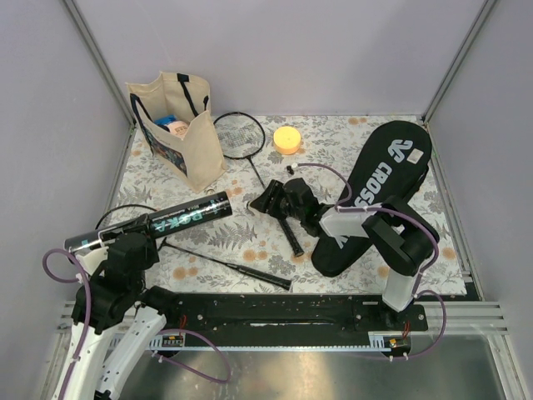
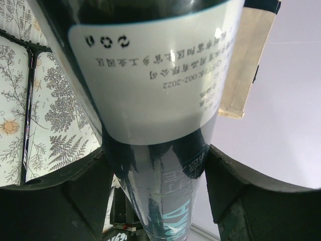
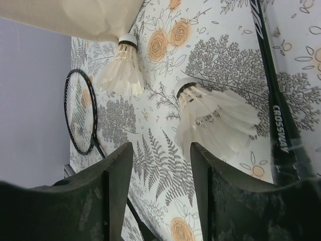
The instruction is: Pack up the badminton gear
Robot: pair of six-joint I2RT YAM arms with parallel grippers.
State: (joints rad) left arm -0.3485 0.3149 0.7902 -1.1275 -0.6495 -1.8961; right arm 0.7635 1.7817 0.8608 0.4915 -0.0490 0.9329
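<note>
left gripper grips the tube near its middle; a free end may sag or clip the tote. right gripper gapes wide, shuttlecock at its 2 o'clock, so closing here could crush feathers.

The tube has a glossy black skin that mirrors the light, and its label looks like smooth white paper with a soft sheen. The shuttlecocks are made of fine, matt white feathers. The racket shaft is black and shiny, like lacquer. The tablecloth is a flat, matt printed sheet. The fingers of the right gripper are dull black plastic, rubbed grey. The tote bag is coarse beige cloth, the cover is matt black fabric, and the base plate is brushed grey metal.
</note>
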